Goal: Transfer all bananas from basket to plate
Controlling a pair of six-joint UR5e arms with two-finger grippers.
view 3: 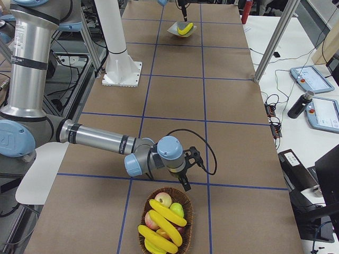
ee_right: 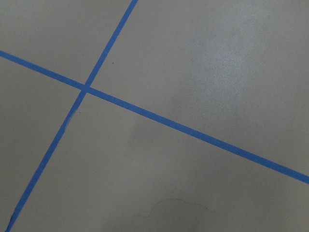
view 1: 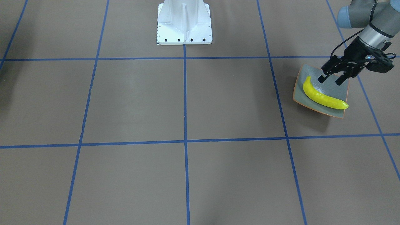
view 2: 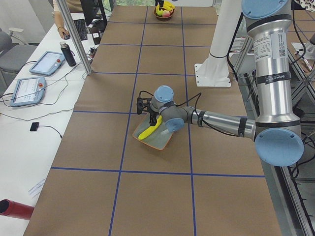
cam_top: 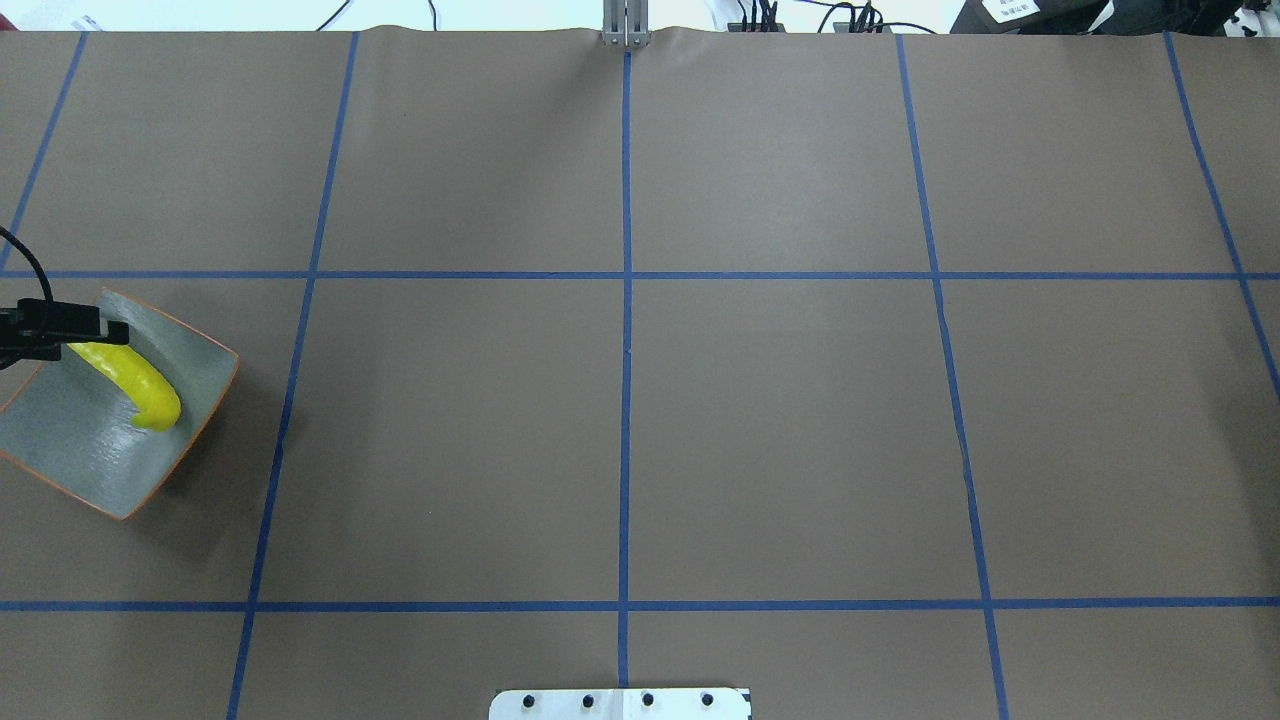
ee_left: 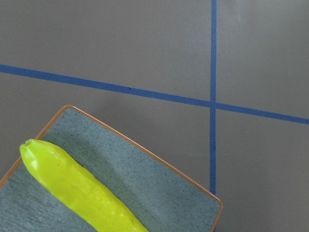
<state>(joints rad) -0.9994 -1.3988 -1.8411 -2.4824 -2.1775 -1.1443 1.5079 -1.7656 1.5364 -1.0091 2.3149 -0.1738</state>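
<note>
The brown counter, gridded with blue tape, runs the length of the room. The left arm reaches out low toward one end and the right arm toward the other. At the right arm's end sits the woven basket, with bananas piled over some round fruit (I count at least three bananas). Well apart from it, at the other end, the plate carries one banana, which lies along the side farther from the robot. The left gripper hangs just over the plate, its jaws apart and holding nothing. The right gripper hovers by the basket's rim. Its jaws are apart.
</note>
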